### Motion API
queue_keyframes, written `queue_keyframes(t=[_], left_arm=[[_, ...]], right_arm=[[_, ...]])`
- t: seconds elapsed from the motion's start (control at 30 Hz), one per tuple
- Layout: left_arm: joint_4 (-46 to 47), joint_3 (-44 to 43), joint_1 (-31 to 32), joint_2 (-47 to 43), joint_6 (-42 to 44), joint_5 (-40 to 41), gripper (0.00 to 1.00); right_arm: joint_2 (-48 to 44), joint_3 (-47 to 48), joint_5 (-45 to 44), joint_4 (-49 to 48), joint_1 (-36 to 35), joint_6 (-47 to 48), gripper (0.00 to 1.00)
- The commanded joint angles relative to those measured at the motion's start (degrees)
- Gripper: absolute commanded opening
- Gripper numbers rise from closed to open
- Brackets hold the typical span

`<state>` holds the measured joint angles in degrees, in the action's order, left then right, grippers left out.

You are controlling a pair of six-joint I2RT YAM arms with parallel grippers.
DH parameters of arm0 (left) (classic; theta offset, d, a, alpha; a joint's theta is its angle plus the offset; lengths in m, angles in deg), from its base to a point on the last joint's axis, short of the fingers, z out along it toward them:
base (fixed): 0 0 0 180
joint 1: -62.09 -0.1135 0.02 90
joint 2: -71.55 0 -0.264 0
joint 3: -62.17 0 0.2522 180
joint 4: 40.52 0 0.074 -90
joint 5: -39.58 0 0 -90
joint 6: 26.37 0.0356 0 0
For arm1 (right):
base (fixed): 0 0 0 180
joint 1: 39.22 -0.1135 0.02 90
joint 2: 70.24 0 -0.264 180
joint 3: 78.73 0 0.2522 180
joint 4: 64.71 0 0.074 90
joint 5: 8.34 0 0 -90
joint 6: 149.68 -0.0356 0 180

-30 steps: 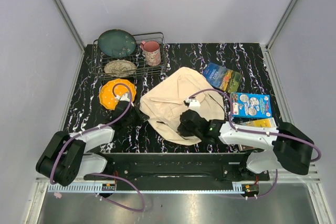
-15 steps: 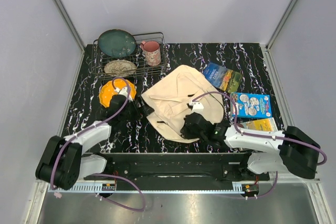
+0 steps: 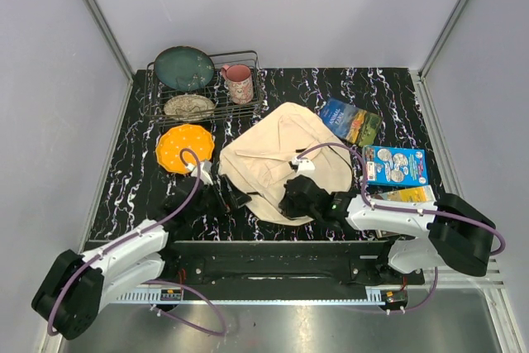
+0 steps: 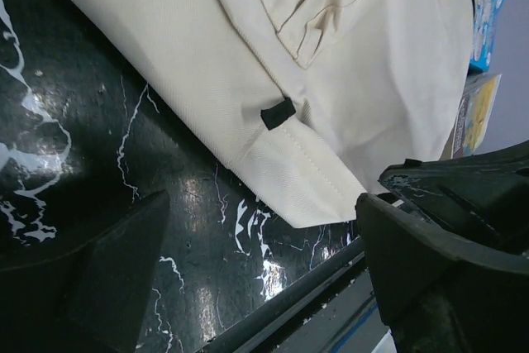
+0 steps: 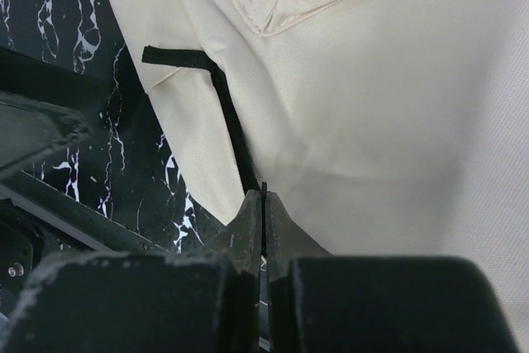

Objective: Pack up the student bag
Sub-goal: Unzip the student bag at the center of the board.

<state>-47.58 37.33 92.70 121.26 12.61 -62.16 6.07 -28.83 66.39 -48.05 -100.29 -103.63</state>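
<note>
Student bag [image 3: 277,159] is plain cream canvas with a black strap [image 5: 231,134] and a small black tab [image 4: 278,113], on a glossy black bench [image 3: 397,93] with white marble veining. Left claw [image 4: 264,258] and right claw [image 5: 263,197] are black; left arm [image 3: 136,245] and right arm [image 3: 397,214] are white and black. Dark wire rack [image 3: 248,59], teal plate [image 3: 183,68], pink mug [image 3: 240,83], beige speckled dish [image 3: 189,106], orange plate [image 3: 184,147] with pale dots, dark blue book [image 3: 350,121] with landscape cover, light blue book [image 3: 395,164] with round pictures, yellow book [image 3: 409,195].

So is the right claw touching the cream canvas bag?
Touching. Right wrist view shows the right claw shut on the cream canvas bag at its black strap.
</note>
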Motion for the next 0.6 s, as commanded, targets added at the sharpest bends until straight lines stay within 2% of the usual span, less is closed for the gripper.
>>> queue_keyframes(t=[0.0,0.13,0.2,0.37,0.4,0.53,0.57], left_arm=[[5.41,0.52,3.74,3.01,-5.66,5.85,0.99],[13.06,1.4,6.82,7.4,-10.4,8.4,0.99],[18.4,0.53,8.84,11.53,-11.28,8.67,0.99],[24.57,-3.26,11.57,23.38,-12.69,8.06,0.97],[29.11,-2.73,11.84,24.89,-13.3,7.62,0.93],[35.31,-2.38,12.02,30.43,-15.68,6.65,0.7],[35.49,-2.46,12.02,30.88,-15.68,6.82,0.53]], right_arm=[[-1.78,3.76,0.76,-1.32,-0.09,0.44,0.0],[-2.57,4.11,0.85,-1.14,-0.09,0.79,0.0],[-2.75,4.11,1.12,-1.05,0.0,0.79,0.0],[-3.36,3.41,1.82,-0.96,-0.01,0.0,0.0],[-3.63,3.15,1.91,-0.61,-0.09,0.0,0.0],[-4.77,2.01,1.73,-0.17,-0.01,-0.53,0.0],[-5.03,1.92,1.56,0.35,-0.09,-0.62,0.0]])
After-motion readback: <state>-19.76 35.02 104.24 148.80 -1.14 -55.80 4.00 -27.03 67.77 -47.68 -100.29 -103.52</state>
